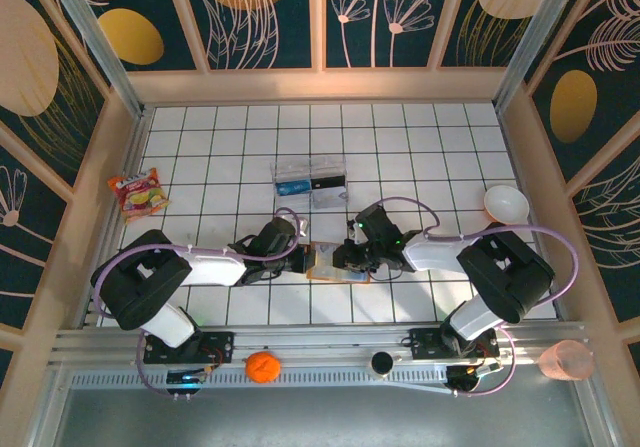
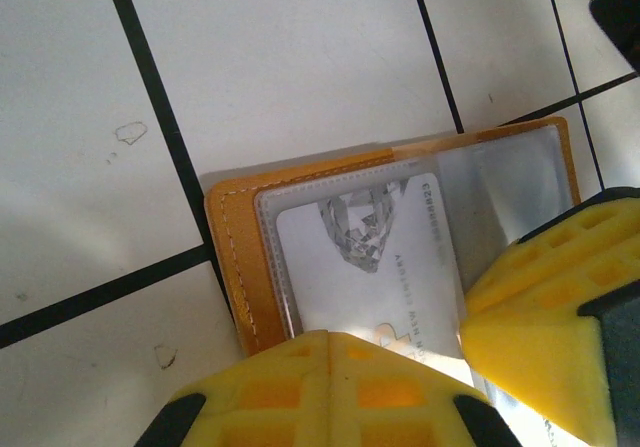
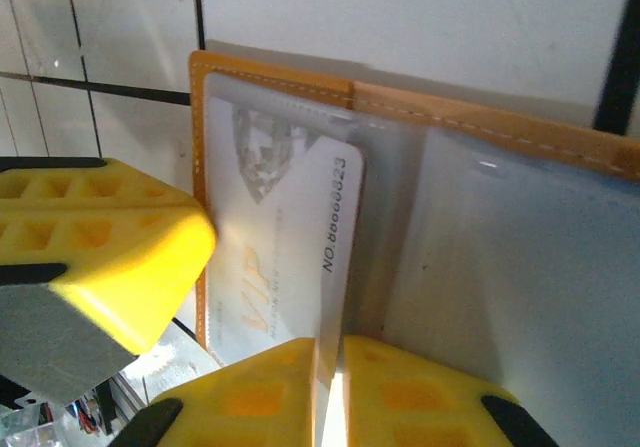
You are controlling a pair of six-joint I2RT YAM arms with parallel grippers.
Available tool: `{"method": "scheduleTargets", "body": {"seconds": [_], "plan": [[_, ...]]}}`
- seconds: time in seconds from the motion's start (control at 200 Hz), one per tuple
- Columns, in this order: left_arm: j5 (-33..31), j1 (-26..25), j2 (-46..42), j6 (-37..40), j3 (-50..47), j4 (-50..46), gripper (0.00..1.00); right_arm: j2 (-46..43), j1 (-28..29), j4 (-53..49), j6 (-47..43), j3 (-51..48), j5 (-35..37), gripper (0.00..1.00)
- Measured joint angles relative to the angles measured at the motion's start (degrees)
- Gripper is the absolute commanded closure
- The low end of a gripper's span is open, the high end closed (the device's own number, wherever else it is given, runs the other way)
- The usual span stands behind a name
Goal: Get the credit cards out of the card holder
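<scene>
The orange card holder (image 1: 330, 265) lies open on the tiled table between both grippers, its clear inner pockets facing up (image 2: 225, 257) (image 3: 480, 127). A white credit card (image 2: 370, 267) with a diamond print sits in the left pocket, and its inner edge (image 3: 335, 227) is raised out of the sleeve. My right gripper (image 1: 352, 258) (image 3: 330, 352) is closing on that raised edge, with only a thin sliver of light beside it. My left gripper (image 1: 303, 259) (image 2: 330, 339) is shut, its tip resting on the card holder's left half.
A clear plastic box (image 1: 310, 180) stands just behind the card holder. A noodle packet (image 1: 140, 192) lies at the far left and a white bowl (image 1: 506, 204) at the right. An orange (image 1: 262, 366) and a pink cup (image 1: 565, 359) sit on the front rail.
</scene>
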Motion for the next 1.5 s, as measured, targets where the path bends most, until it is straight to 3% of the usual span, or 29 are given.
{"method": "scheduleTargets", "body": {"seconds": [0.075,0.791,0.911,1.501], "plan": [[0.0,0.0,0.0,0.0,0.0,0.0,1.00,0.0,-0.1,0.3,0.3,-0.2,-0.1,1.00],[0.9,0.0,0.0,-0.3,-0.3,0.1,1.00,-8.3,-0.5,-2.8,0.5,-4.4,3.8,1.00],[1.1,0.0,0.1,-0.3,-0.3,0.2,1.00,-8.7,-0.5,-2.0,-0.1,-4.4,2.1,0.82],[1.3,0.0,0.2,-0.4,-0.3,0.4,1.00,-2.7,-0.5,2.2,-1.2,-3.4,-4.0,0.84]]}}
